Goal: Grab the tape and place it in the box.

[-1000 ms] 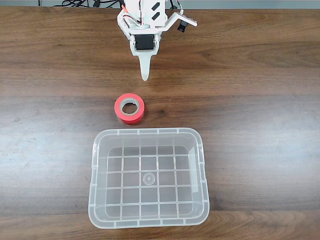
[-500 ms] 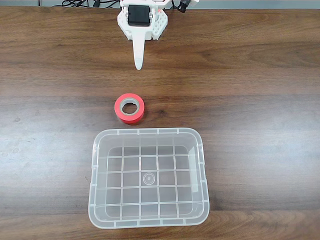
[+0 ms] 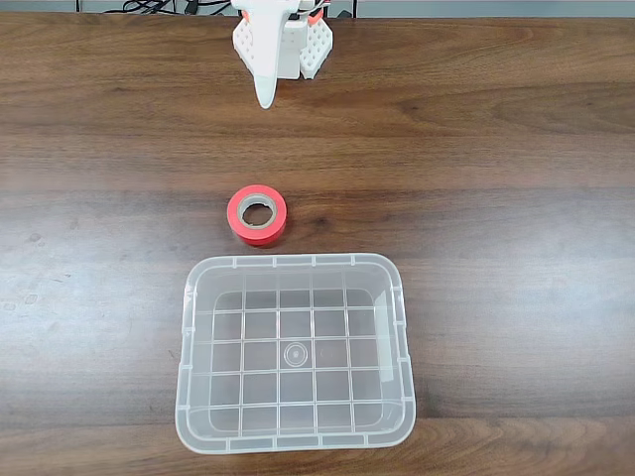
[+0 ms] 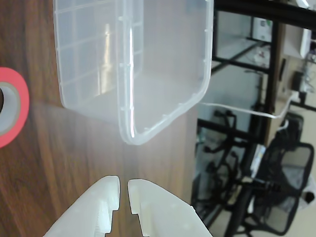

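The gripper (image 3: 266, 99) sits up at the far edge of the table (image 3: 516, 149) in the fixed view, white body w/ one long pointed finger (image 3: 265, 84) aimed down toward the middle of the tabletop. In the wrist view the gripper (image 4: 123, 190) comes in from the bottom edge: two white fingertips (image 4: 145, 197) nearly together, just a thin slit btwn them, nothing held in that slit. So jaws all but closed, empty.

Out ahead of the fingertip in the fixed view, well apart from it, the tape (image 3: 257, 214) lies flat on the wood, hole up, red outside w/ grey-beige core. It's slightly left of the finger's line in that view. In the wrist view the tape (image 4: 12, 106) shows as a red arc cut off by the left edge, off to the side of the fingertips and not touching them.

Beyond the tape, further from the gripper, the box (image 3: 189, 377): clear plastic, rounded corners, rimmed lip, grid on the floor, nothing in it. The tape is just outside the box's near rim (near = gripper side), close to it but w/ a strip of wood showing btwn. In the wrist view the box (image 4: 163, 59) is straight ahead of the fingertips, one rounded corner pointing back at them, bare wood in the gap.

Past the table edge in the wrist view: office chairs (image 4: 286, 182) and dark desk frames, somewhat blurry.
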